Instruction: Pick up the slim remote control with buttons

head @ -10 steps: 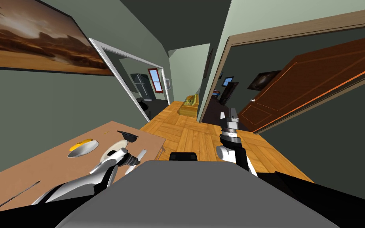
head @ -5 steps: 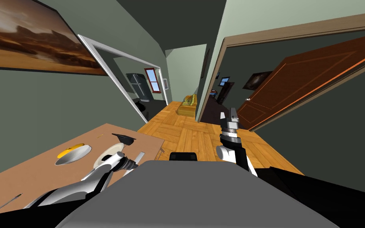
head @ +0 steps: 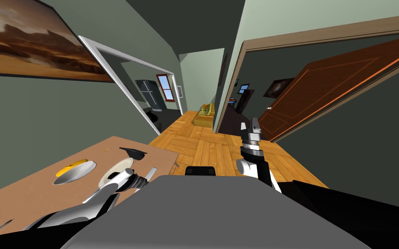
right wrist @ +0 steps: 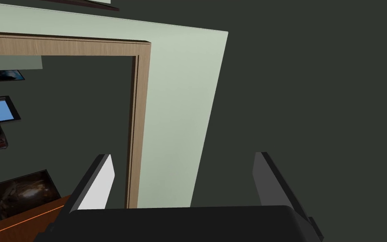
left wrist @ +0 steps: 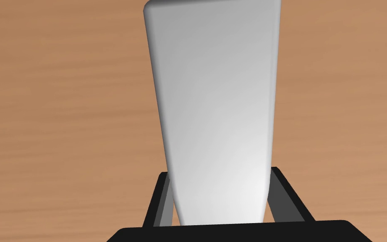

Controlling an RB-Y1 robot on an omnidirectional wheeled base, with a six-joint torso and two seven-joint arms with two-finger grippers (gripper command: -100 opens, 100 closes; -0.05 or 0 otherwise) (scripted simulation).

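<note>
Gripping the slim white remote [left wrist: 213,105] across its long edges over the table [head: 38,188], lower left in the head view, your left gripper [head: 140,182] pinches something light, rigid, probably slippery; the right gripper [head: 252,125] gapes open.

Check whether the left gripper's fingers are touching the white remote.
Touching. The left wrist view shows the left gripper with both fingers pressed against the long sides of the remote, with no gap on either side.
</note>
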